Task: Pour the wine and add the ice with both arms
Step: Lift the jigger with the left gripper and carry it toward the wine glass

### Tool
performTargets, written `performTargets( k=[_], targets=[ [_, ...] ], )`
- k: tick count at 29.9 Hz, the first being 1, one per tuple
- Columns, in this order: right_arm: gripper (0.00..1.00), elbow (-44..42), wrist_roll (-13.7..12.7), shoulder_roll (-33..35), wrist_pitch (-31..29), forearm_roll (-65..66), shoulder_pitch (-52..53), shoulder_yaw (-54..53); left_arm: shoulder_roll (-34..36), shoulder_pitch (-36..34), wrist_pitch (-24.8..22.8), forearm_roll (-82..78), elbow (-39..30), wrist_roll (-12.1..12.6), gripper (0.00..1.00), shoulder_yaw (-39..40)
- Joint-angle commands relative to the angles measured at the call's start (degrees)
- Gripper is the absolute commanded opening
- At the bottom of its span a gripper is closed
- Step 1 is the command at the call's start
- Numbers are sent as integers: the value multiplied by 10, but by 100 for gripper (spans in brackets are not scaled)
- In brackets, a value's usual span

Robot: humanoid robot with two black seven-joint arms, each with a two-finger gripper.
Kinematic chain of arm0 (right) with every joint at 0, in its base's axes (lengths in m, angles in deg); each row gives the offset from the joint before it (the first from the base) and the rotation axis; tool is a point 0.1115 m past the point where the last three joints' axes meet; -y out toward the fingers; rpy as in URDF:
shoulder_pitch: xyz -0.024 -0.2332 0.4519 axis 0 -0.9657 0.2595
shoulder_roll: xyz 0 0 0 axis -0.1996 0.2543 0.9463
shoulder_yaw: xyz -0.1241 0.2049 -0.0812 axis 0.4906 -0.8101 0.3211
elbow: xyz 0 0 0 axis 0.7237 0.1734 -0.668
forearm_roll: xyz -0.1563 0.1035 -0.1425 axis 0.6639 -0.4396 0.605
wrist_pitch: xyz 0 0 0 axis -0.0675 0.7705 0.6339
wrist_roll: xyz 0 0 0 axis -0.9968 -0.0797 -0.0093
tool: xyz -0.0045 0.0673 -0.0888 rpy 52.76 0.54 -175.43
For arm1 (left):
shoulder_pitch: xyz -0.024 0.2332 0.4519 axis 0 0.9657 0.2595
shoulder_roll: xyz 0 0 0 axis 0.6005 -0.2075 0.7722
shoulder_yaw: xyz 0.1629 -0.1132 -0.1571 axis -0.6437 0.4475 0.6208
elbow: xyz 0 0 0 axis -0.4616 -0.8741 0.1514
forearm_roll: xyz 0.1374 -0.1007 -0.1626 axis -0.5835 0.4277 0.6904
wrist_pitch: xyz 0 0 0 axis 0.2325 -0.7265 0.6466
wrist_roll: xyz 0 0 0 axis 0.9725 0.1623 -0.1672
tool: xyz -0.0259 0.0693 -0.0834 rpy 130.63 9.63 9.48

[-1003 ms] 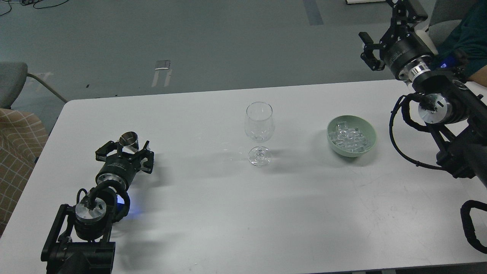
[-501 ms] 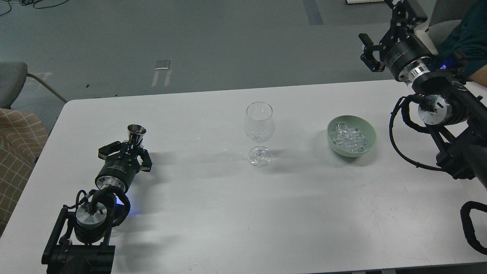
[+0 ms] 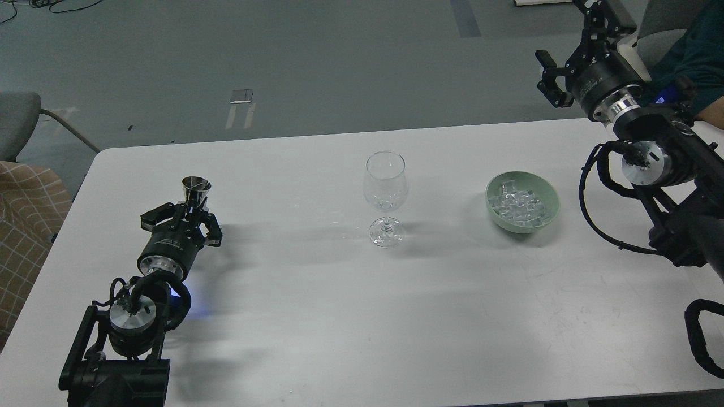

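An empty clear wine glass (image 3: pixel 386 186) stands upright at the middle of the white table (image 3: pixel 339 316). A heap of clear ice cubes (image 3: pixel 517 204) lies in a pale green bowl (image 3: pixel 552 195) to its right. My left gripper (image 3: pixel 191 215) is shut on the lower part of a small shiny metal measuring cup (image 3: pixel 196 189), held upright at the table's left, well apart from the glass. My right gripper (image 3: pixel 572 48) is open and empty, raised beyond the table's far right corner, above and behind the bowl.
A grey chair (image 3: pixel 17 121) and a checkered beige cloth (image 3: pixel 28 215) are beyond the table's left edge. A person in a teal sleeve (image 3: pixel 698 53) sits at the far right, behind my right arm. Grey floor lies beyond the far edge.
My left gripper has closed on the metal cup, turned it from tilted to upright and shifted slightly left. The right arm has barely moved.
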Motion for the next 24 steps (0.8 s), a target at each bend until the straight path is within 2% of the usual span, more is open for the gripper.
performTargets(
  k=[1, 5, 10, 16, 24],
  targets=[
    [100, 0, 0, 0, 0, 0, -1, 0, 0, 0, 5, 3, -28, 10, 0, -6],
    [100, 0, 0, -1, 0, 0, -3, 0, 0, -2, 49, 3, -78, 32, 0, -6],
    [100, 0, 0, -2, 0, 0, -4, 0, 0, -3, 76, 3, -120, 40, 0, -10],
    [100, 1, 0, -2, 0, 0, -5, 0, 0, -11, 107, 2, -159, 43, 0, -43],
    [100, 10, 0, -2, 0, 1, -15, 0, 0, -32, 139, 1, -171, 43, 0, -86]
  ],
)
